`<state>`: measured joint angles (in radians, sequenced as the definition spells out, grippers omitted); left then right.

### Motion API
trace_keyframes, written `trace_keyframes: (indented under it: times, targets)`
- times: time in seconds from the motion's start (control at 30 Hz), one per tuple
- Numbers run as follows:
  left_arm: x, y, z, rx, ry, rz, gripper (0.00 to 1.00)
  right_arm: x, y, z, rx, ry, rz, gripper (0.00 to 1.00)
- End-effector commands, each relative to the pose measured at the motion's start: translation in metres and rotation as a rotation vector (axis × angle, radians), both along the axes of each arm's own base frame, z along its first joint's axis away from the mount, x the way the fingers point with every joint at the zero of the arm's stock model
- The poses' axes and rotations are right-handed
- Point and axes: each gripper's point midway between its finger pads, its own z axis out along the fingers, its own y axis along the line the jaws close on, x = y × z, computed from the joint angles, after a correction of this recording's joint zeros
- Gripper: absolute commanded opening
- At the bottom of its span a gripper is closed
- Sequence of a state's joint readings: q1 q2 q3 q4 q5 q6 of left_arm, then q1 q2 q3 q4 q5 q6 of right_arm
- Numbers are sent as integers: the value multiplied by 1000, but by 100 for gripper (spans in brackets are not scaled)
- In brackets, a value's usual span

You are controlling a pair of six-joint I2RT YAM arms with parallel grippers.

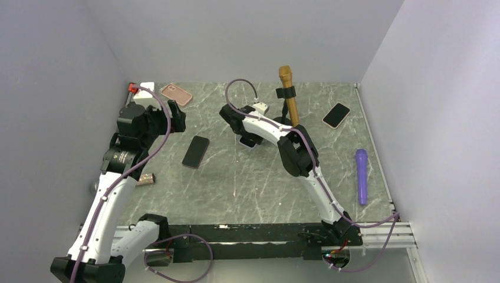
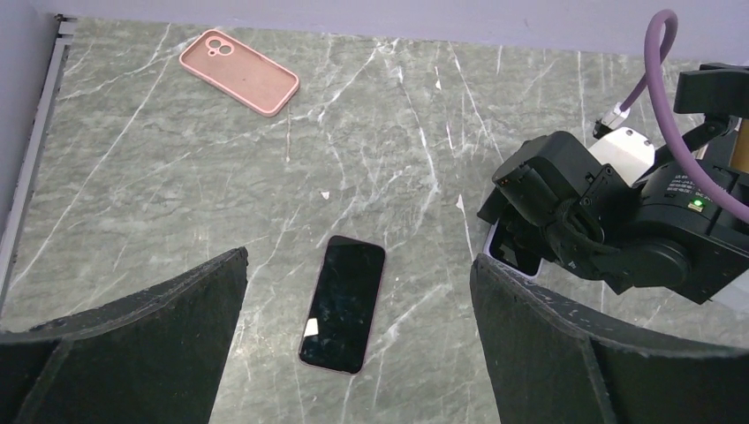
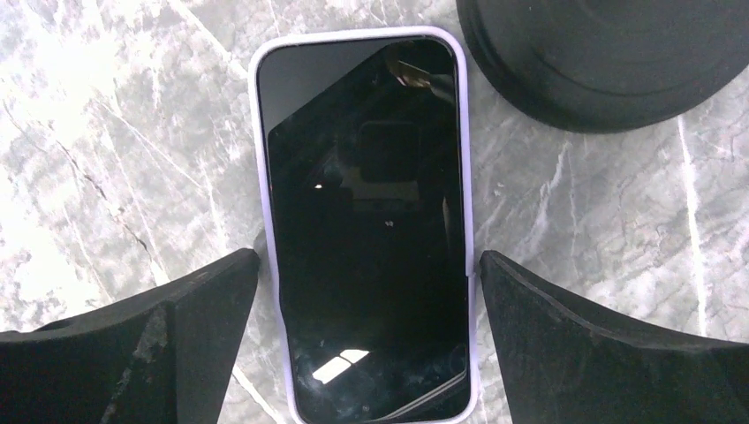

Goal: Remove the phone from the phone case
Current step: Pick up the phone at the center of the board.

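Standing by the table point(image 1: 253, 188), I took the gold microphone point(image 1: 288, 94), upright in its black stand, as my mark; the phone point(image 3: 366, 230) lay screen-up just in front of that stand's round black base point(image 3: 609, 53), to the left of it, and was seated in its lilac phone case point(image 3: 353, 35), whose rim showed all round the dark glass; the right gripper point(image 3: 366, 265) hung straight over it with both fingers spread as wide as they go, one on each long side of the case, gripping nothing, though whether the fingers touched the rim I could not tell; the left gripper point(image 2: 358, 261), further left of the microphone, was likewise wide apart and empty, poised above a bare black phone point(image 2: 343, 303) that lay flat on the stone-patterned top; an empty pink case point(image 2: 238, 71) lay well to the left of the microphone near the back wall; another phone point(image 1: 336, 115) lay to its right, and a purple microphone point(image 1: 361, 175) lay on its side further right and nearer the arms.
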<state>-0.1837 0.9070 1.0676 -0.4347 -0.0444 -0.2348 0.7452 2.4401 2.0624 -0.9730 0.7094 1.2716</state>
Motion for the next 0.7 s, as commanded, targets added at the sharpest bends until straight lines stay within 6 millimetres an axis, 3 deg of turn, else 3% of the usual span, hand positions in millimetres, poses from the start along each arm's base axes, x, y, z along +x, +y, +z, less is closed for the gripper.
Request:
trace_keyframes:
  times: [0.0,0.13,0.33,0.43,0.57,0.67]
  targets:
    - [3,-6,10,-35,-37,-25,99,1,1,-21,48,45,0,100]
    - [4,-5,8,-27,-33,-19,99,-5,0,-30,57,65,6,95]
    - [9,-4,1,-15,-17,-11,99,-14,2,-34,39,122,168,67]
    - [8,0,1,3,-16,3,99,-14,12,-22,48,100,319,57]
    - [10,9,-2,30,-23,43,99,-13,17,9,38,37,473,25]
    - [13,8,-7,32,-5,45,99,-13,28,42,34,-52,592,12]
